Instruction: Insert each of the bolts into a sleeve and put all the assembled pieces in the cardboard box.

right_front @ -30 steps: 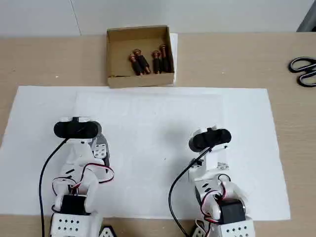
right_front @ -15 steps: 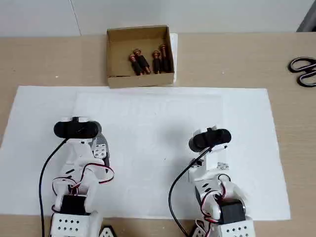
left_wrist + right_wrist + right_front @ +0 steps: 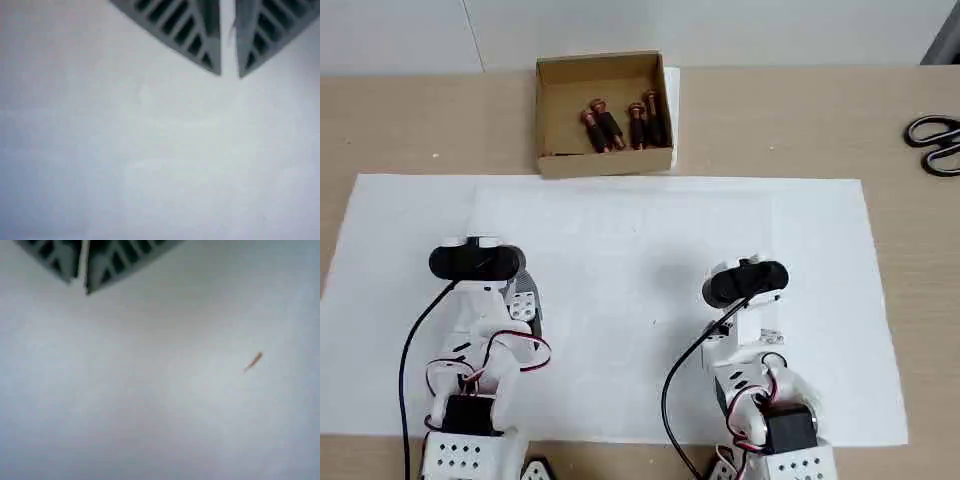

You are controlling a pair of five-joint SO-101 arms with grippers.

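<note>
The left gripper point(image 3: 229, 75) is held clenched just above the white paper point(image 3: 150, 165). Only a thin slit is left between its fingers point(image 3: 200, 35), and nothing is grasped. The cardboard box point(image 3: 605, 162) is set well ahead of those fingers and somewhat to their right, past the paper's far edge. Four assembled pieces point(image 3: 608, 128) are laid inside it, side by side. The right gripper point(image 3: 80, 286) is likewise pressed together and empty, with the box well ahead of its fingers and to their left. A small brown speck point(image 3: 253, 360) is seen on the paper near them. Scissors point(image 3: 935, 143) are left on the table point(image 3: 770, 120), well off to the right. Compared with the earlier frames, nothing is seen to have shifted: arms, box and pieces are found where they were.
</note>
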